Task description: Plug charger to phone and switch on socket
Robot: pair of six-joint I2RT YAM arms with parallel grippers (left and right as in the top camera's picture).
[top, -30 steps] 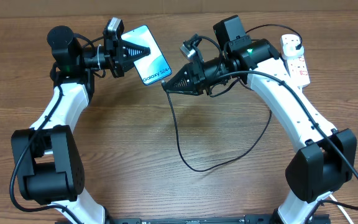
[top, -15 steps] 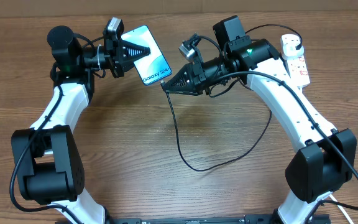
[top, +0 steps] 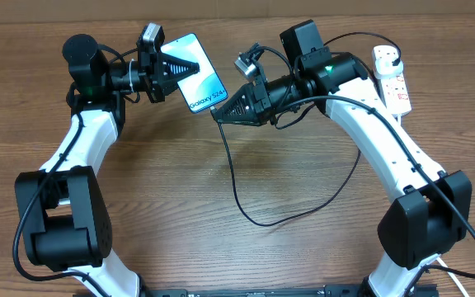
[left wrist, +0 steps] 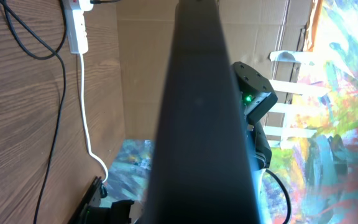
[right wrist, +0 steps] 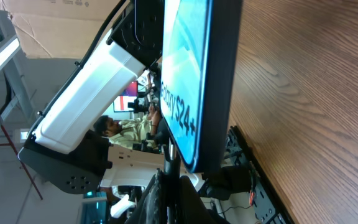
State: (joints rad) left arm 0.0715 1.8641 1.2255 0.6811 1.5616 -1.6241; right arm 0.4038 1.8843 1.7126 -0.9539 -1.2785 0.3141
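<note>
The left gripper (top: 195, 66) is clamped tight on the slim rectangular phone (top: 209, 87), its glossy blue-teal screen facing up. At the phone's lettered short edge, the right gripper (top: 218, 115) pinches closed on the connector end of the thin black charger (top: 236, 186), whose cable trails from the phone in a loose loop over the wood-grain table (top: 163, 190). The white, round-ended socket (top: 392, 82) lies well apart from the phone.

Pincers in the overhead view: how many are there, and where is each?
2. The left pincer, upper left, is shut on the phone; the right pincer, top centre, holds the charger at the phone's lower edge.
</note>
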